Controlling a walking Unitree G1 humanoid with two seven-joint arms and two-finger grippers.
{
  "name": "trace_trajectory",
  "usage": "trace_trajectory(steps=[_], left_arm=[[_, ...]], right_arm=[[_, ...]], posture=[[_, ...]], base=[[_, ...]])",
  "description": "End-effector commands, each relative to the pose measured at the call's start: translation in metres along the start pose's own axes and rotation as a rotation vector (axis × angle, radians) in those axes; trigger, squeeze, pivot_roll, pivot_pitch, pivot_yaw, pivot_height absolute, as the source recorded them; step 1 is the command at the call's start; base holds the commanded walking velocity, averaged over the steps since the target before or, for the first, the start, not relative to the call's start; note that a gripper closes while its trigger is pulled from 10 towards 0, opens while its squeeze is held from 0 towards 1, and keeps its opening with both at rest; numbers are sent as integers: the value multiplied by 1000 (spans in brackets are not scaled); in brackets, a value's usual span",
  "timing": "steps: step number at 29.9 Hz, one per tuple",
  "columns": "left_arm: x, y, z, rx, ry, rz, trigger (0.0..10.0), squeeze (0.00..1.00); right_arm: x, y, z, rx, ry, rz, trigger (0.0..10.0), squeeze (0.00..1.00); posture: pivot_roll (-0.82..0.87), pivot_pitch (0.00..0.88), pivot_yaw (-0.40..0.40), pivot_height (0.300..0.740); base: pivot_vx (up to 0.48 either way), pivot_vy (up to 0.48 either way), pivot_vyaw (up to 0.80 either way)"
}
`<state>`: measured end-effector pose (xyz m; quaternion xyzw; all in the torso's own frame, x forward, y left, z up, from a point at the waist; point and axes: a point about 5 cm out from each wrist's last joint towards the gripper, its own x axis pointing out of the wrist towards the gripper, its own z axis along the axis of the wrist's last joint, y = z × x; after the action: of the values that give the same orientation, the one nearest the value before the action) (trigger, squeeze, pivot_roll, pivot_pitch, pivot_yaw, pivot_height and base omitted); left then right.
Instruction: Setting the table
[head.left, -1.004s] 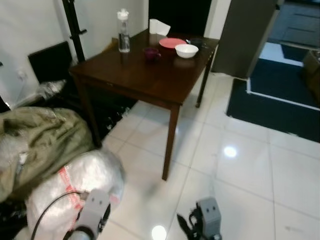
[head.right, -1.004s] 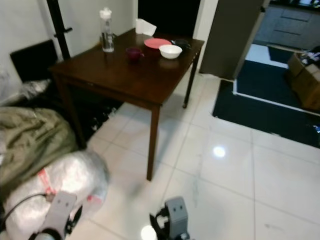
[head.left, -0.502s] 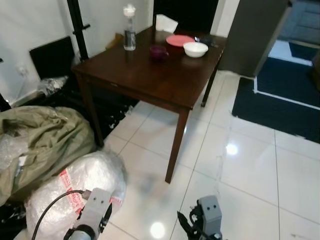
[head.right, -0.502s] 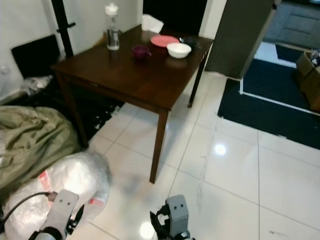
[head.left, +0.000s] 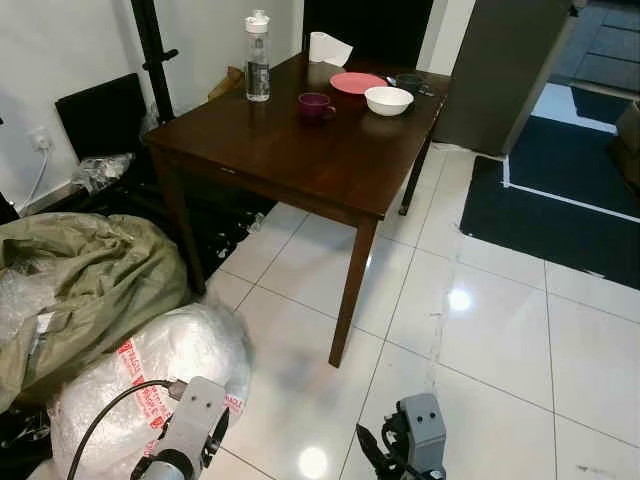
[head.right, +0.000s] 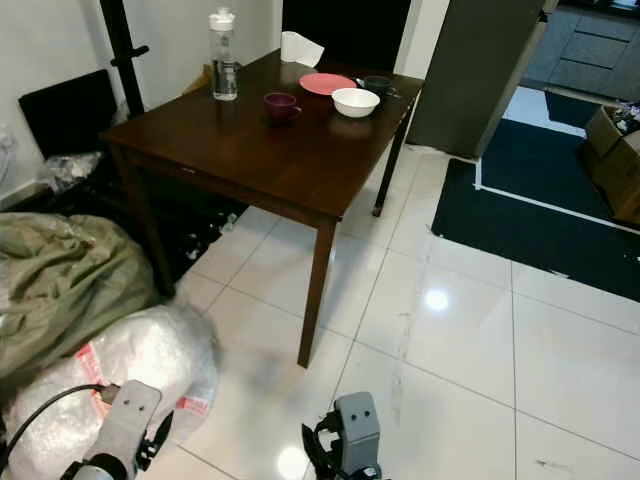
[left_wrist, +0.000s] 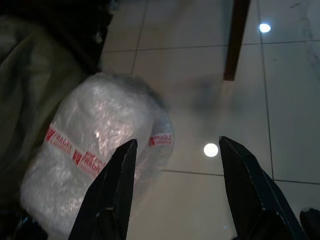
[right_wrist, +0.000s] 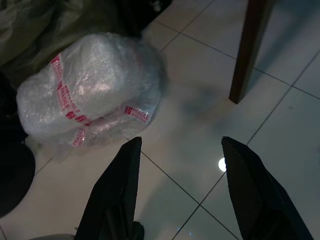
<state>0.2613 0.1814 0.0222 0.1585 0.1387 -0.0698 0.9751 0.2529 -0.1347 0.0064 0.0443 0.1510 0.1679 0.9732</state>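
A dark wooden table (head.left: 300, 150) stands ahead of me. At its far end are a clear water bottle (head.left: 258, 60), a purple mug (head.left: 314, 106), a pink plate (head.left: 357, 83), a white bowl (head.left: 388, 100), a dark cup (head.left: 408, 82) and a white paper roll (head.left: 326, 48). Both arms hang low in front of me, well short of the table: the left arm (head.left: 188, 430) and the right arm (head.left: 420, 440). My left gripper (left_wrist: 176, 142) is open over the floor tiles with nothing in it. My right gripper (right_wrist: 181, 141) is open too and holds nothing.
A bubble-wrapped bundle with red tape (head.left: 160, 360) and an olive-green bag (head.left: 90, 280) lie on the floor to my left. A black pole (head.left: 150, 50) and a black panel (head.left: 100, 120) stand by the wall. A dark rug (head.left: 560, 190) lies at the right. White tiles (head.left: 500, 340) stretch right of the table.
The camera has shifted a little and the picture is sharper, with the table slightly nearer. The things on the table and both hanging arms stand as before.
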Motion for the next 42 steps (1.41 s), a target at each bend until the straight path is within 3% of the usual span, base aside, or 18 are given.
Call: trace_trajectory(steps=[1,33,42], left_arm=[[-2,-4,-6,4,27,-24,10000,0],[-2,-6,-2,0,1,-58,10000,0],[-2,-8,1,10,-27,-70,10000,0]], right_arm=[[-6,-5,-8,19,29,-18,10000,0],[-6,-5,-8,25,33,-24,10000,0],[-5,-5,-8,15,33,-20,10000,0]], posture=[[27,107,31,740],[21,110,36,740],[19,111,36,740]], base=[[0,0,-750],[0,0,-764],[454,0,-88]])
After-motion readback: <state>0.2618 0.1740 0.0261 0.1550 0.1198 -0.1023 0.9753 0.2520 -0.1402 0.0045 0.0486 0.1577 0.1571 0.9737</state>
